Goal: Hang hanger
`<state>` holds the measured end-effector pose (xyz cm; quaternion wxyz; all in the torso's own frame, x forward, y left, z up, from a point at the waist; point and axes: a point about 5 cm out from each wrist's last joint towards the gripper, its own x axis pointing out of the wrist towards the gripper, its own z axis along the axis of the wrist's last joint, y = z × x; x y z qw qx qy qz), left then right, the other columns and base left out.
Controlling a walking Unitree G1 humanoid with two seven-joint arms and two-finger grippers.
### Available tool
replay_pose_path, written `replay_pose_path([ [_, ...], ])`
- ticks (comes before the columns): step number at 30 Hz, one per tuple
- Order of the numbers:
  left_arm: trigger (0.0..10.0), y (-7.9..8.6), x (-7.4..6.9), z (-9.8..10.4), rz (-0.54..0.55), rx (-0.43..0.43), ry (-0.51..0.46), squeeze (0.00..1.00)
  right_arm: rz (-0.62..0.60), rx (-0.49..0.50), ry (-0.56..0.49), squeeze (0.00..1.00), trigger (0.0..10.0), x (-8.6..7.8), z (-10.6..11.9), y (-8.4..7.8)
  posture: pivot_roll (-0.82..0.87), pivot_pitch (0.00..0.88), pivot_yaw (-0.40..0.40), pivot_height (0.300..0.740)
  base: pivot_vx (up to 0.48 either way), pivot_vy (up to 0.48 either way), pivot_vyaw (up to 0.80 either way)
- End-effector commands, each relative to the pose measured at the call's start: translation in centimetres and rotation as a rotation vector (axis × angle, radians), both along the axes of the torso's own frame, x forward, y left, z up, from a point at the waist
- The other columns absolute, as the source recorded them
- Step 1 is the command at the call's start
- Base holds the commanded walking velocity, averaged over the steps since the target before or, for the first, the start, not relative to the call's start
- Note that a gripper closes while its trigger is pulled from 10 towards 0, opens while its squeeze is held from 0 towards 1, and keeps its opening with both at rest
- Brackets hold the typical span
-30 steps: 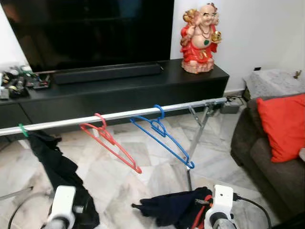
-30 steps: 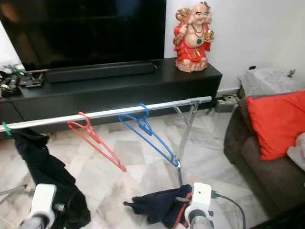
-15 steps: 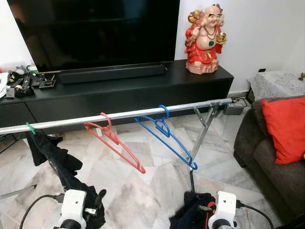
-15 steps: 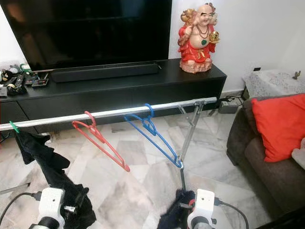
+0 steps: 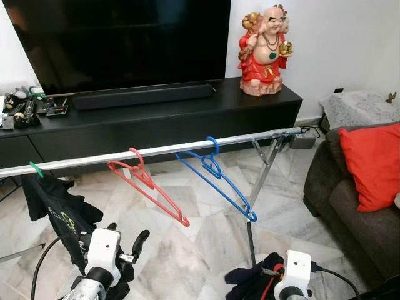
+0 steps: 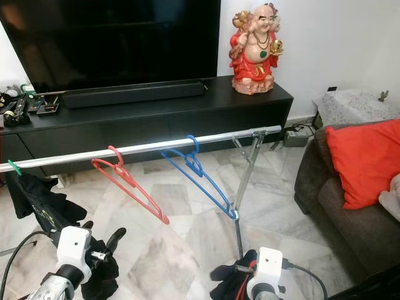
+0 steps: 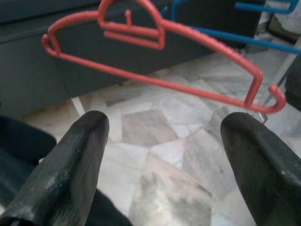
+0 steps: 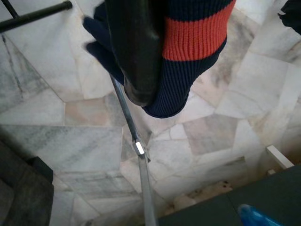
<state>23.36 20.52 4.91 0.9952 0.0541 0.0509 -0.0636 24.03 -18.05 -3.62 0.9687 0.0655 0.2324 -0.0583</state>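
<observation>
Black left gripper [image 7: 162,155] gapes below red hanger [image 7: 155,61].

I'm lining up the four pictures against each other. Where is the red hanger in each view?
Left eye view: red hanger on the silver rail, left of the blue hanger.
Right eye view, the same spot on the rail.
Left wrist view, beyond the open left pincer.
Right wrist view: not in it.
Shared landmark: the blue hanger.
</observation>
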Motion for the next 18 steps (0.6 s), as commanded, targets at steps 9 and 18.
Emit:
replay_pose_path([
  [9, 10.0, 4.7, 1.5, 4.3, 0.018, 0.169, -0.075, 0.00, -0.023, -0.017, 0.008, 0.00, 10.0, -0.4, -0.2, -1.2, 0.03, 0.044, 0.023, 0.740, 0.000, 0.000, 0.00],
  [18, 10.0, 1.3, 0.3, 3.0, 0.008, -0.032, -0.031, 0.00, -0.031, -0.013, 0.028, 0.00, 10.0, -0.7, -0.5, -1.2, 0.02, 0.053, 0.026, 0.740, 0.000, 0.000, 0.00],
])
